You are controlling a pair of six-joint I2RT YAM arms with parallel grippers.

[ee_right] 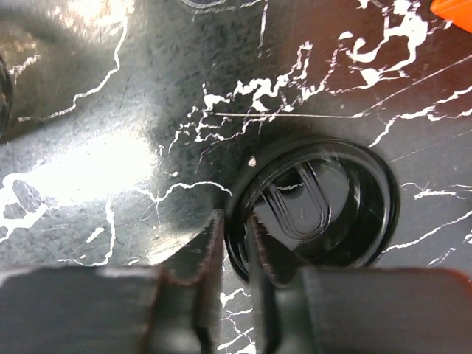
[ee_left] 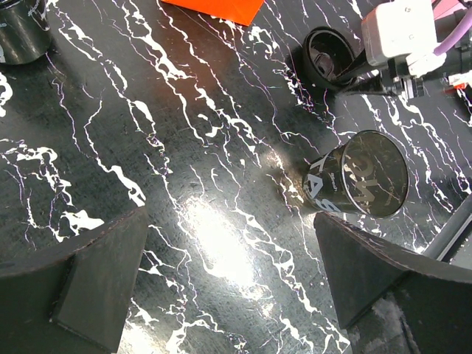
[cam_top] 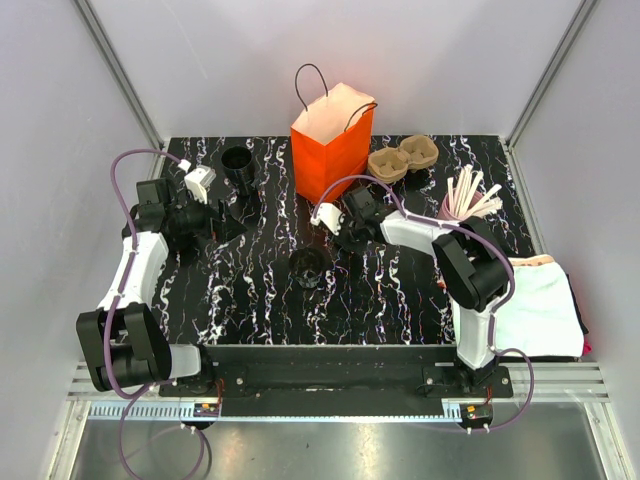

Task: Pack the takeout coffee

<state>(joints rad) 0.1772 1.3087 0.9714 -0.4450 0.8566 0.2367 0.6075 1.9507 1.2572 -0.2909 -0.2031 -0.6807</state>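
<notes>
Task item: the takeout coffee is in two parts. The black cup (cam_top: 307, 267) appears to stand upright and uncovered, in front of the orange paper bag (cam_top: 330, 150) and well apart from it. It is glossy, tapered, with white print on its wall. The round black lid (ee_right: 317, 203) lies flat on the table (cam_top: 250, 300) nearer the bag's front, between bag and cup. It is a shiny moulded disc with a raised rim and an oval embossed centre.

Right gripper (ee_right: 233, 216): fingers almost together, pinching the lid's rim, one finger inside and one outside.

Left gripper (ee_left: 230, 214): fingers spread wide, holding nothing, well above the table to the bag's front left.

Clearances: bare black marble-patterned surface with white veins lies around the cup on all sides. The bag stands open-topped at the table's back edge. A second black cup (cam_top: 240, 165) stands just to the bag's left. A brown pulp tray (cam_top: 403, 158) sits just beside the bag's right. A pink cup (cam_top: 452, 208) with white sticks is farther right, and a white cloth (cam_top: 540, 305) lies at the right edge.
</notes>
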